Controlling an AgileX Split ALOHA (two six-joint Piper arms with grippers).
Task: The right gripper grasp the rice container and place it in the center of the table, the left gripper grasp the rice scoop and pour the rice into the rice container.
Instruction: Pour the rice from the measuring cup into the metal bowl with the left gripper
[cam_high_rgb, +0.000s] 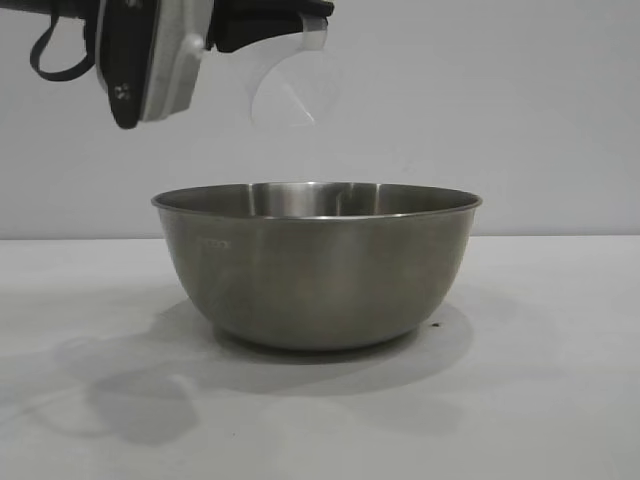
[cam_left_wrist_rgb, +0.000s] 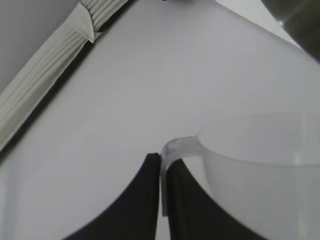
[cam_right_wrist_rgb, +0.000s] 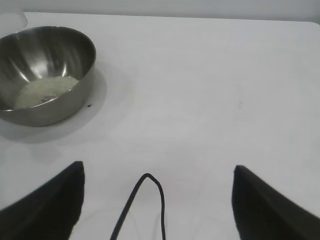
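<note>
Steel rice container (cam_high_rgb: 316, 265) sits mid-table (cam_high_rgb: 540, 400), rice (cam_right_wrist_rgb: 46, 91) inside. Left gripper (cam_left_wrist_rgb: 161, 200), clamped on tipped rice scoop (cam_high_rgb: 290, 85) handle, holds it above rim for pouring. Right gripper (cam_right_wrist_rgb: 157, 200) parked, spread wide, empty.

A plain pale grey wall (cam_high_rgb: 520, 110) closes the scene behind a flat white matte bench (cam_high_rgb: 560, 400). Soft light from above casts blurred grey shadows (cam_high_rgb: 140, 395) on the bench. A ribbed off-white fabric strip (cam_left_wrist_rgb: 45, 75) runs diagonally beside the bench edge.
</note>
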